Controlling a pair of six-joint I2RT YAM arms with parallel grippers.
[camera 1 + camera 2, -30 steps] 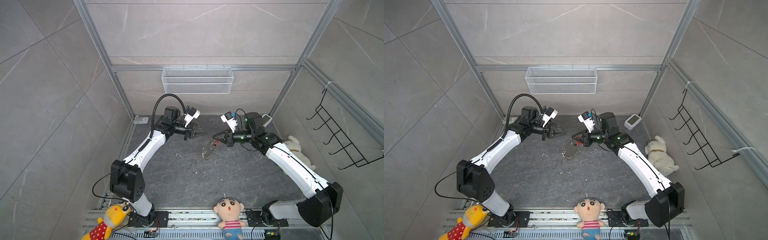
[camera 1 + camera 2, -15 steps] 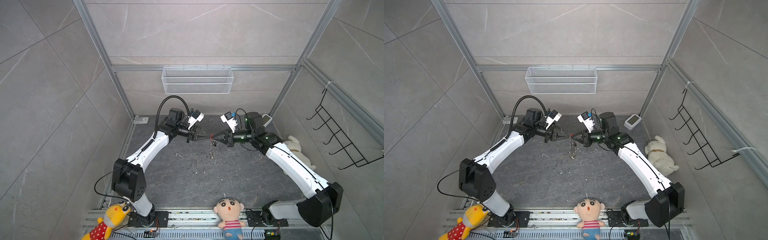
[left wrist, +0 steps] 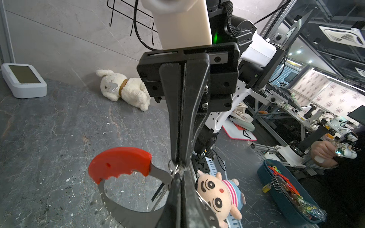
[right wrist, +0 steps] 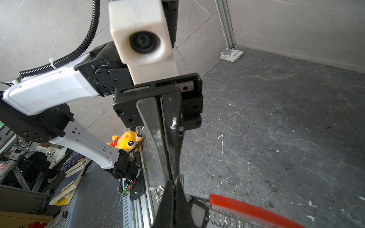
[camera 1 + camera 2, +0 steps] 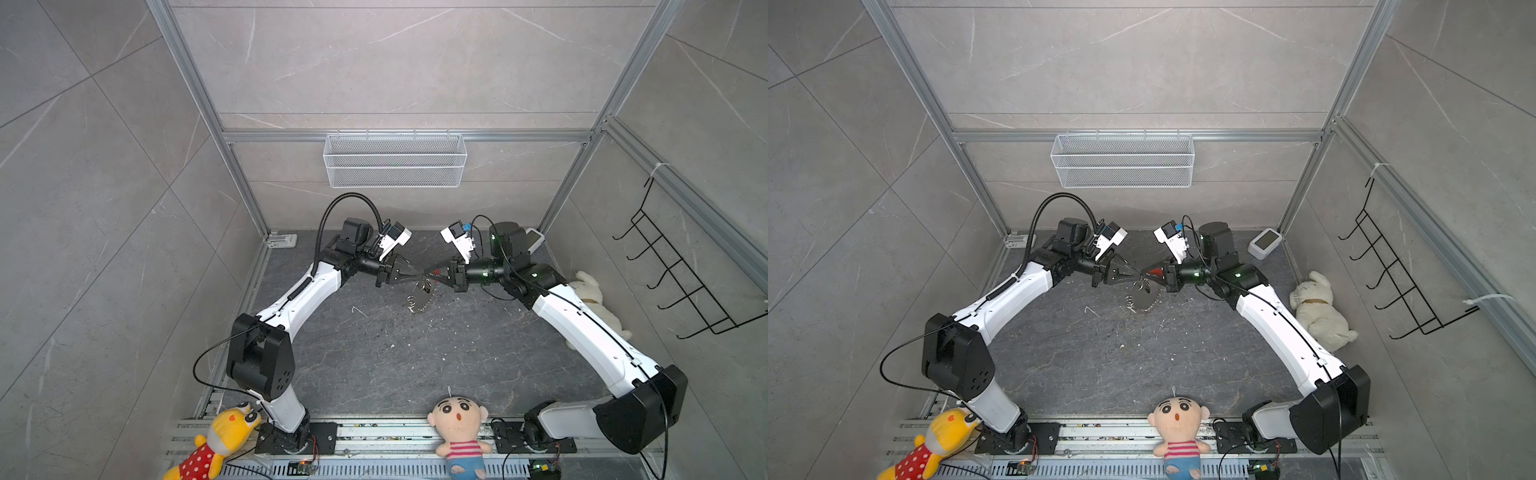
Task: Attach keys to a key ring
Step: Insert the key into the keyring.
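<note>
In both top views the two arms reach inward and meet tip to tip over the far middle of the tabletop [image 5: 374, 353]. The left gripper [image 5: 419, 277] comes in from the left and the right gripper [image 5: 430, 275] from the right. The key ring [image 5: 419, 298] hangs just below their tips, lifted so that both arms can work on it in the air. Its red strip [image 5: 1155, 272] sits against the right gripper.

In the left wrist view the right gripper [image 3: 178, 162] points at the camera with its jaws clenched. A small silver ring [image 3: 171, 165], where the loop's band ends, sits in their tips. The red strip [image 3: 120, 163] and the grey band [image 3: 118, 207] curve away to the left, clear of the tabletop. The left gripper [image 3: 180, 174] is also pressed shut, and its tips touch the same spot. I cannot tell whether it pinches a ring.

In the right wrist view the left gripper [image 4: 174, 177] comes down onto a wire ring just above the right gripper [image 4: 173, 183]. The key fob [image 4: 198, 214], black with a pale centre, sits right beside the right jaws, where the red strip [image 4: 246, 209] begins. A row of silver rings [image 4: 223, 219] lies under the strip. I judge that the right arm steadies the loop while the left works a ring at the joint. The fob's link to the loop is hidden.
</note>
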